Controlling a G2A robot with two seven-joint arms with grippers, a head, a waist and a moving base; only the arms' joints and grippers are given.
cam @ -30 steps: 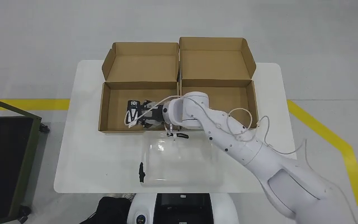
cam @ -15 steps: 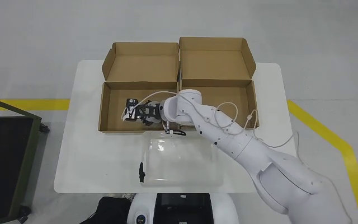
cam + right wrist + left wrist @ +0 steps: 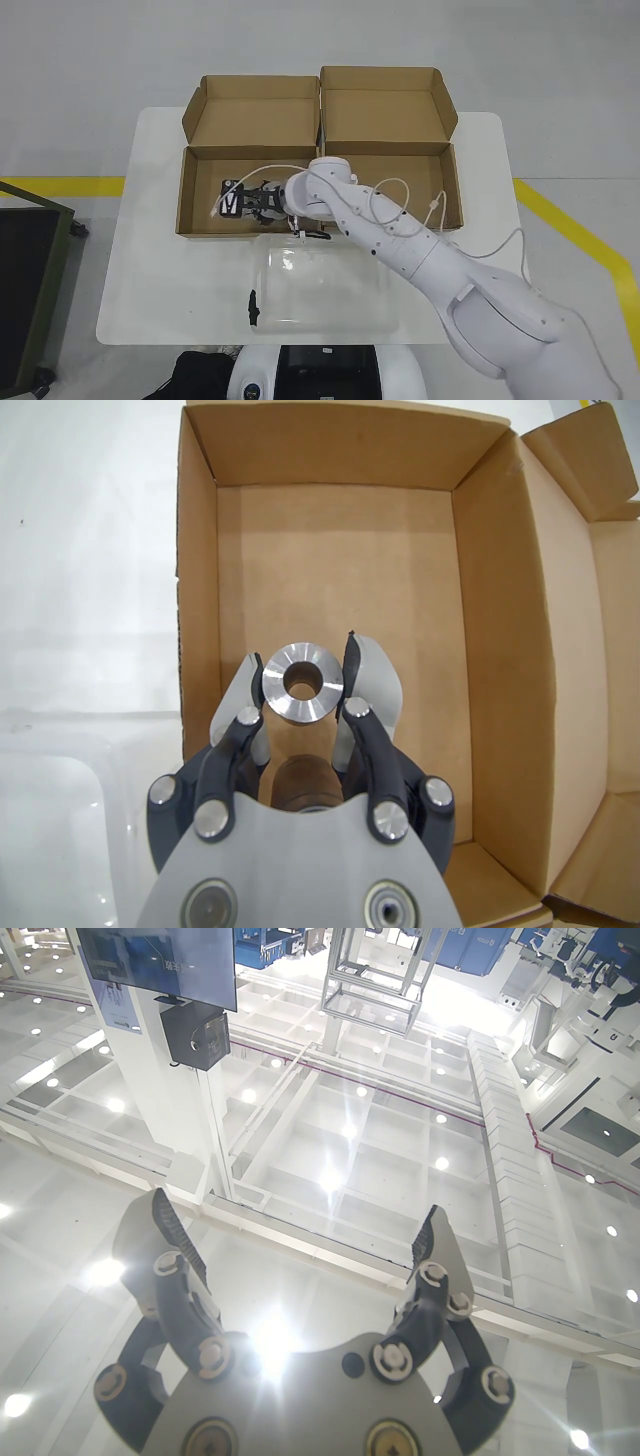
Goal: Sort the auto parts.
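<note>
My right gripper (image 3: 303, 652) is shut on a silver metal ring with a round centre hole (image 3: 302, 686), gripped on both sides by the pads. It hangs inside the left cardboard box (image 3: 340, 565), above the bare brown floor. In the top view the right gripper (image 3: 236, 200) sits over the middle of the left box (image 3: 186, 190), the white arm stretching in from the right. My left gripper (image 3: 295, 1223) is open with nothing between its fingers, pointing up at a ceiling.
A second open cardboard box (image 3: 385, 150) adjoins on the right. A clear plastic tray (image 3: 330, 295) lies on the white table in front of the boxes, with a small black part (image 3: 253, 306) by its left edge. Box flaps stand up at the back.
The right gripper has moved left, deeper over the left box, still holding the metal ring.
</note>
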